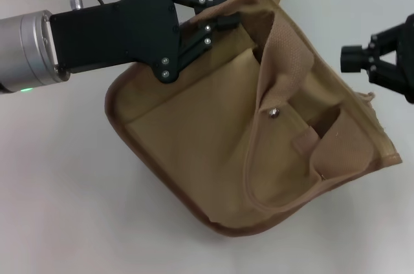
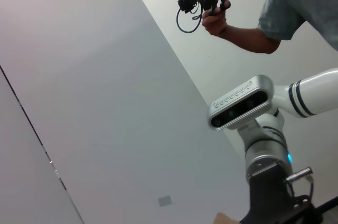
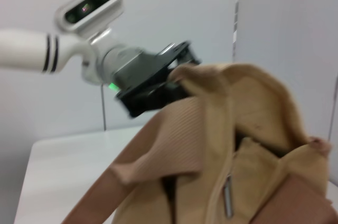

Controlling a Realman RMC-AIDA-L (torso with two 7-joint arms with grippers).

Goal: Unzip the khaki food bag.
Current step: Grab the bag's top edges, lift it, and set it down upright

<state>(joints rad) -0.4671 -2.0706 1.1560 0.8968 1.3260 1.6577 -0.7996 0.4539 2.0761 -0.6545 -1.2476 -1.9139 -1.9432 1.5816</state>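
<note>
Looking down at a white table [image 1: 58, 209]. Seeing the khaki food bag [image 1: 213, 151] tipped up in the middle of the frame, brown edge along its lower side. Showing a front pocket with a small metal snap [image 1: 273, 112] right of center. Folding over near the top, a webbing handle [image 1: 284, 48]. Reaching in from the upper left, the left gripper [image 1: 223, 12], black, pinching the bag's top edge with fingers closed on the cloth. Moving at the right edge of the frame, the right gripper [image 1: 362, 59], apart from the bag.
</note>
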